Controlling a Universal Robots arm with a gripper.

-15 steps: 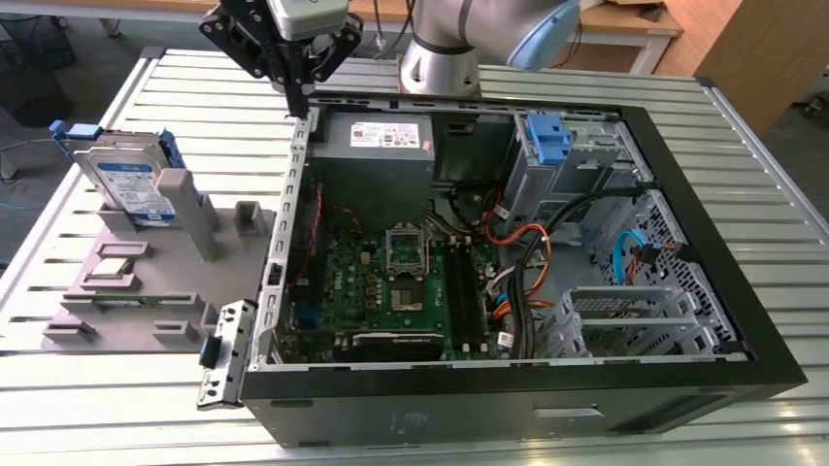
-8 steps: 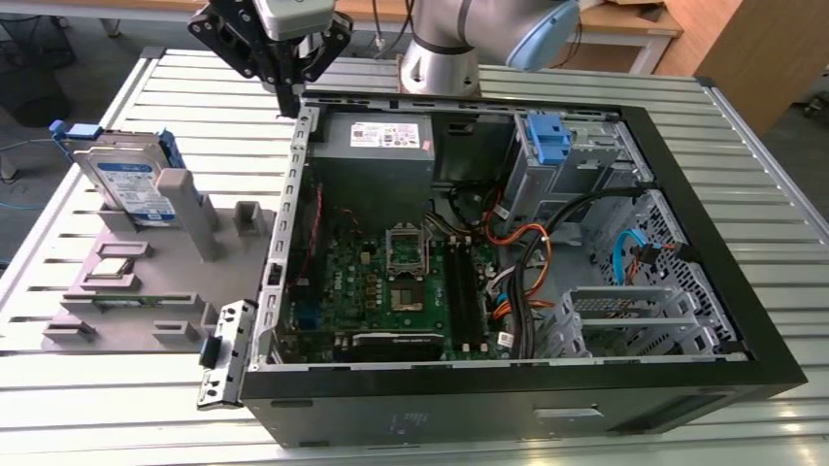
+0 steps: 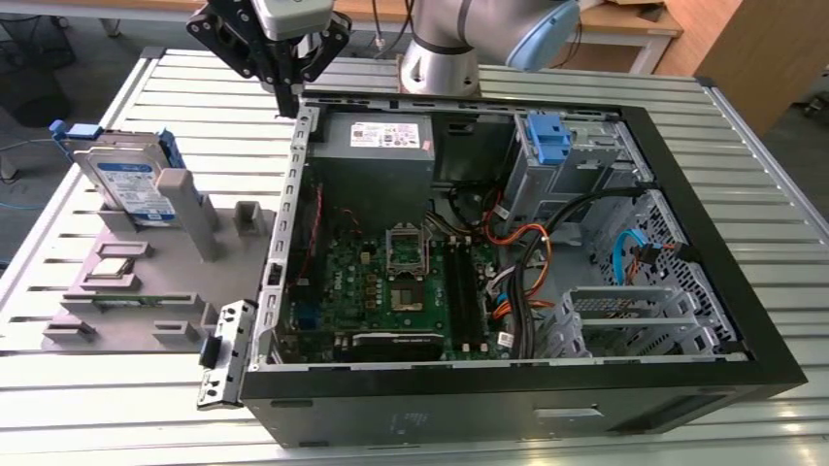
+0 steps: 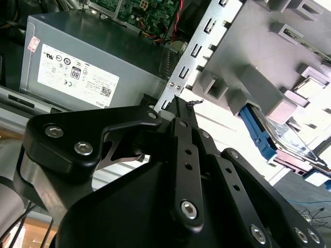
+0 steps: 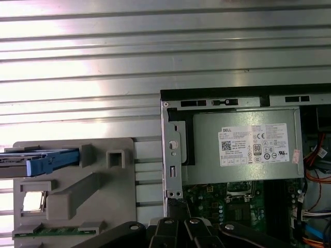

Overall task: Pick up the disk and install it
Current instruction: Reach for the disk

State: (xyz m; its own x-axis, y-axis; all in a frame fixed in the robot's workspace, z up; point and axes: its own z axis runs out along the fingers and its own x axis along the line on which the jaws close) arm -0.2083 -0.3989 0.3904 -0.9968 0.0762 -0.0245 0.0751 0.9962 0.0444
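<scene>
- The disk (image 3: 130, 180) stands on edge in the grey fixture (image 3: 143, 291), outside the case (image 3: 518, 381) on the exterior view's left. Nothing grips it.
- My main worry is that the gripper (image 3: 287, 103) hangs right over the case's back corner wall, beside the power supply (image 3: 388, 146). I judge that a straight drop from here would ram the fingertips into that sheet-metal edge.
- The jaws look pressed together with nothing between them. Meeting the disk like that would likely knock it over in its slot rather than take it.
- The disk's blue bracket looks like slick plastic. A pinch on the bracket alone could slip or tilt the drive.
- Inside the case, loose cables (image 3: 545, 252) run close to the drive bays. I'd expect them to snag a carried disk.
- Pose: the arm (image 3: 453, 39) rises from behind the case with its wrist turned down. The fingers are vertical, just above the case wall and well apart from the disk.
</scene>
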